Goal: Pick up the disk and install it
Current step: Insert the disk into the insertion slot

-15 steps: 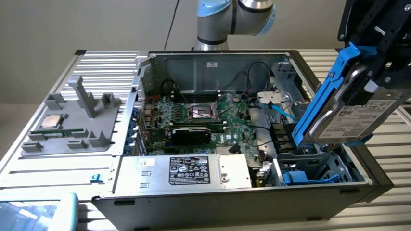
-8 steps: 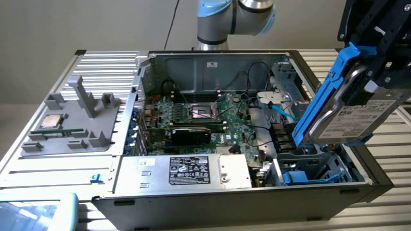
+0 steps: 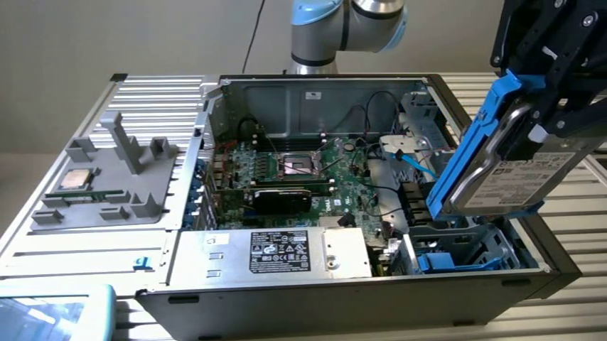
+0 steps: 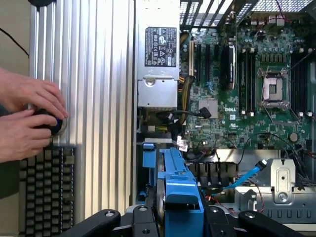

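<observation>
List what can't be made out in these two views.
- Exterior view: the gripper body is cut off by the top and right edges.
- Exterior view: the label print on the disk is too small to read.
- Wrist view: the disk is edge-on and cut off by the bottom edge.
- Wrist view: a person's hands cover most of a dark round object.

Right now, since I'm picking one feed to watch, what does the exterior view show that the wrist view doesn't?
Exterior view adds: a grey plastic parts tray holding a small square silver CPU chip, and the white label on the flat silver-grey disk. Wrist view adds: a person's hands near a black keyboard. Both: the black gripper clamping the disk in its blue plastic carrier above the open computer case, the green motherboard and the silver power-supply box.
</observation>
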`<state>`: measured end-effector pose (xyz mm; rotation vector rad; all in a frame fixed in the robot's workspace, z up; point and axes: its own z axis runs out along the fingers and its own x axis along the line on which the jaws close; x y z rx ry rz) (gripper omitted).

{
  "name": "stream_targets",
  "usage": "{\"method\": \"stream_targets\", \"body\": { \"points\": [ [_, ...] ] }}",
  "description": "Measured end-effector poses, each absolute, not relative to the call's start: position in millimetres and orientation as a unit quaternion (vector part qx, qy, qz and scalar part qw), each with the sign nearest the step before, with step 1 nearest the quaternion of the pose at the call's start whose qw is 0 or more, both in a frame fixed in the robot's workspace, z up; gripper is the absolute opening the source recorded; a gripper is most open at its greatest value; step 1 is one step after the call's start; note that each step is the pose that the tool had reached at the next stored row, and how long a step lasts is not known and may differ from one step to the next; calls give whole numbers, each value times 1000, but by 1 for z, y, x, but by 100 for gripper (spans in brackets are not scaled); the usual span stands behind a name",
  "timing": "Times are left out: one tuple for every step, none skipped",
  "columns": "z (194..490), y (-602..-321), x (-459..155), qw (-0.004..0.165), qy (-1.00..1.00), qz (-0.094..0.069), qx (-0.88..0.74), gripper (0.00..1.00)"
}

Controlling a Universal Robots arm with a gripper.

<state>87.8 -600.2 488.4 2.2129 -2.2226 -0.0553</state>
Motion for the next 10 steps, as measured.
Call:
{"method": "stream_targets", "body": {
  "points": [
    [488, -600, 88, 2, -709, -18, 705, 37],
    [488, -600, 88, 3, -709, -17, 705, 37],
    [486, -600, 88, 3, -709, -17, 705, 37],
    [484, -600, 88, 3, -709, -17, 705, 37],
    [482, -600, 88, 4, -709, -16, 705, 37],
    [480, -600, 88, 4, -709, -16, 705, 37],
    [479, -600, 88, 4, -709, -16, 705, 37],
    [477, -600, 88, 4, -709, -16, 705, 37],
    [475, -600, 88, 4, -709, -16, 705, 37],
    [473, -600, 88, 4, -709, -16, 705, 37]
  ]
}}
